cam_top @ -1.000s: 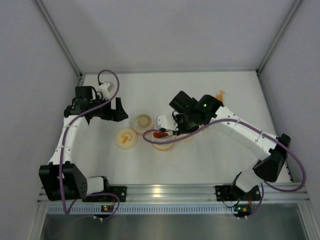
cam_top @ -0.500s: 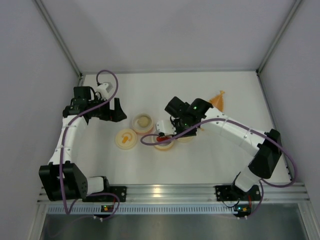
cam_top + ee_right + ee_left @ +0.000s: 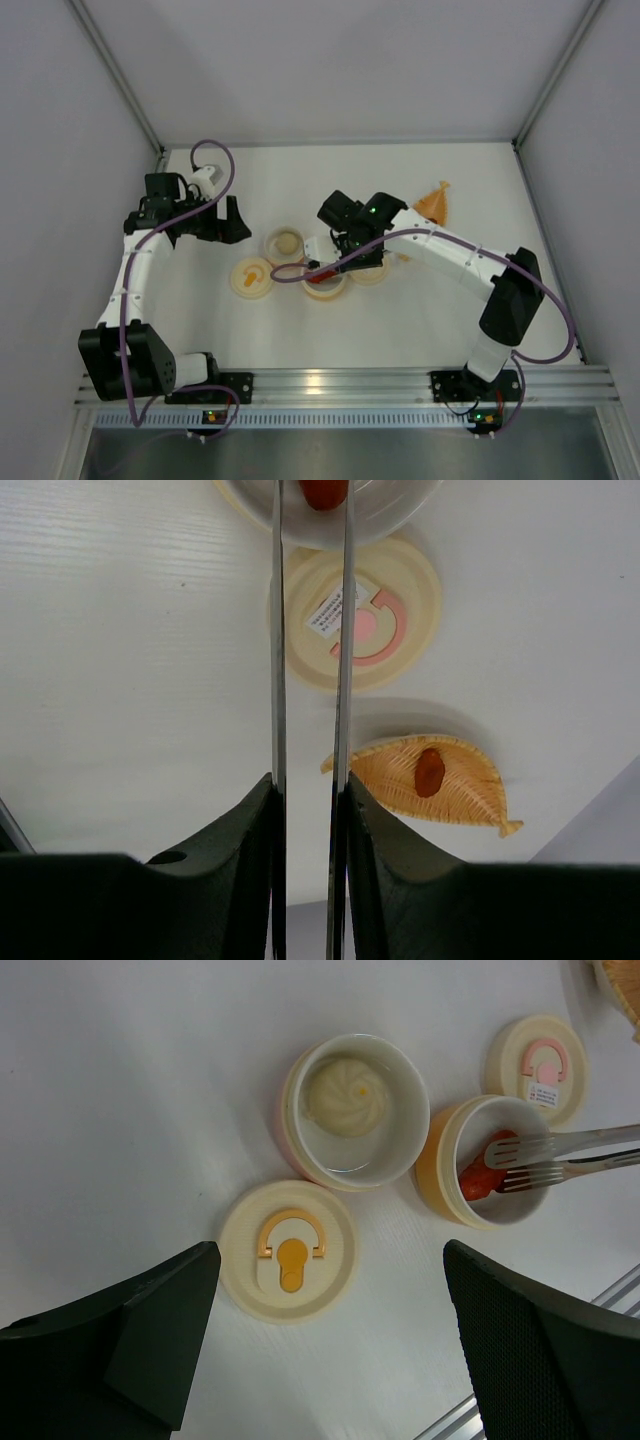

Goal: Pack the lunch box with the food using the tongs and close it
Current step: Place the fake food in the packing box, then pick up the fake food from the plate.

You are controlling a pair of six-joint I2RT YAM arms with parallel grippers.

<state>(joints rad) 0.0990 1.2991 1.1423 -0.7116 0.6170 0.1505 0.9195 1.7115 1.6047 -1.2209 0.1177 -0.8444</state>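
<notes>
Reaching further left than a second earlier, the right hand (image 3: 345, 247) had brought the tongs (image 3: 277, 630) down so that their tips sat inside the orange cup (image 3: 443, 1175); the left arm had not shifted. The right hand was closed partway on the tongs' two arms, pinching them near their joined end. Between the tips lay the red piece (image 3: 478, 1176), low in the cup, though whether it was resting on the bottom or only pinched could not be told. The left hand (image 3: 226, 222) hung wide open and held nothing, above the counter (image 3: 120, 1090) left of the cups.

The ball (image 3: 345, 1095) already sat in the white cup (image 3: 405, 1145), just beside the orange one. Both lids were off and flat on the counter: the orange-handled lid (image 3: 288, 1250) in front of the white cup, the pink-handled lid (image 3: 545, 1065) to the right of the orange cup. A small red-brown bit (image 3: 430, 770) lay on the dish (image 3: 470, 780); it may be more food.

Judged so, packing was nearly done. Letting go of the red piece, perhaps fetching that bit, and fitting both lids remained.
</notes>
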